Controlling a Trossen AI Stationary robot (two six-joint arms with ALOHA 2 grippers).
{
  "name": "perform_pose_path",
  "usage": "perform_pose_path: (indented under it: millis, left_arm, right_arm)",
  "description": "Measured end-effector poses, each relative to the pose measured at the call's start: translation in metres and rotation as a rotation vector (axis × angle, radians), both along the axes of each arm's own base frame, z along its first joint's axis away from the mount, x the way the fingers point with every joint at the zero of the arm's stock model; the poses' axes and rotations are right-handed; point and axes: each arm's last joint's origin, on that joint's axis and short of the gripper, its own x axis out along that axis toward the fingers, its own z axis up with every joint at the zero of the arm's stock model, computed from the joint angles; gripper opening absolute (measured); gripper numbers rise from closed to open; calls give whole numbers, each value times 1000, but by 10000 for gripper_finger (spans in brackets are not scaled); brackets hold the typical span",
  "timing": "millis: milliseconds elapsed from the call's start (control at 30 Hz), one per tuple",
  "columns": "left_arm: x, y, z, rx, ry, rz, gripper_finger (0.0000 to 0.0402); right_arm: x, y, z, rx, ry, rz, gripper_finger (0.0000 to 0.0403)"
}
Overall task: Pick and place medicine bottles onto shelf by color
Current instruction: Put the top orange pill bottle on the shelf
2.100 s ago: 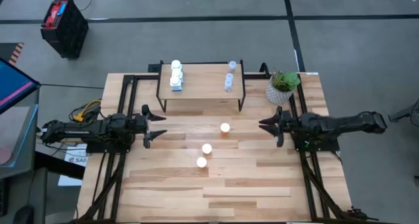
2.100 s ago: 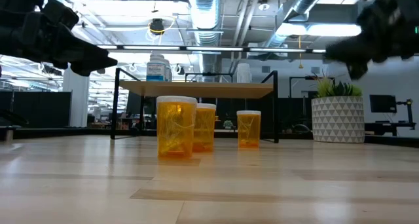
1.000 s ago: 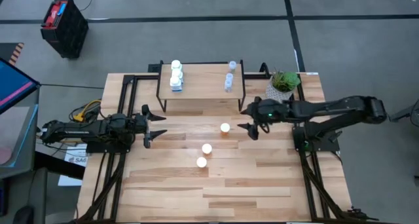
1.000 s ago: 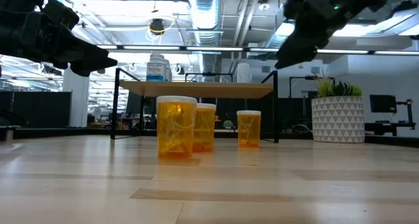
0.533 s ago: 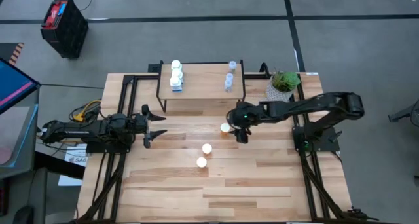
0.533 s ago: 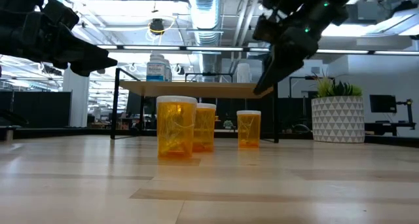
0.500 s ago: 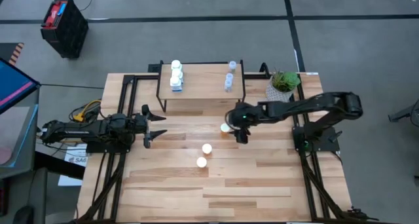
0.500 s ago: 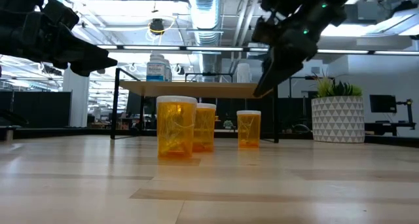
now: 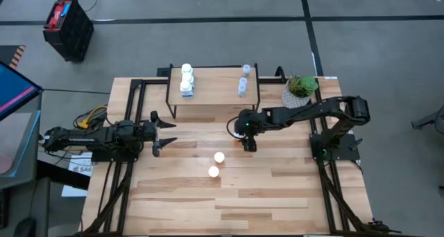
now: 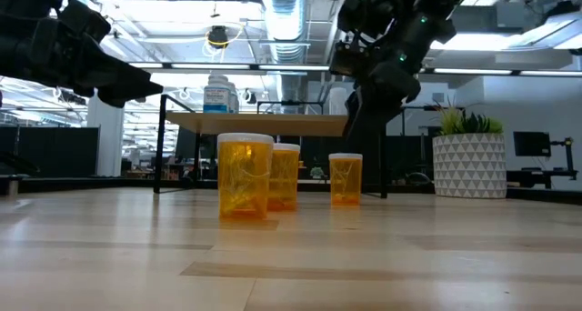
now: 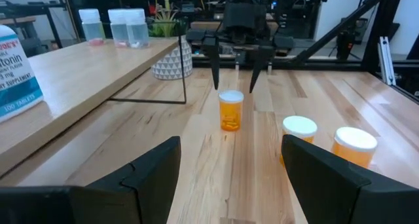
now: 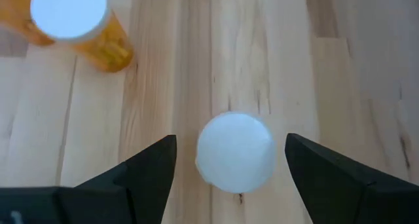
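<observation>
Bare tabletop (image 9: 277, 188) around right gripper (image 9: 241, 132), spread above orange bottle (image 11: 230, 110).

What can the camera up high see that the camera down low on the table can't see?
Only the high view shows the white bottles and the pale-blue bottles lined up in separate rows on top of the shelf, the right gripper open right above the orange bottle nearest the shelf, and a black crate on the floor.

Only the low view shows the orange bottles' see-through amber sides and the ceiling pipes.

Both show the shelf, the potted plant and both arms.
</observation>
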Motion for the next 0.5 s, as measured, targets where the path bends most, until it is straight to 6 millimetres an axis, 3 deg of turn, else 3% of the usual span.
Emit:
perform_pose_path:
  millis: [167,500]
  left_arm:
    - [1,0,-1,0,10,0,254]
    - [1,0,-2,-5,20,1,254]
  right_arm:
    - [0,0,-1,-8,4,6,310]
    - [10,-3,-35,-68,107,-28,310]
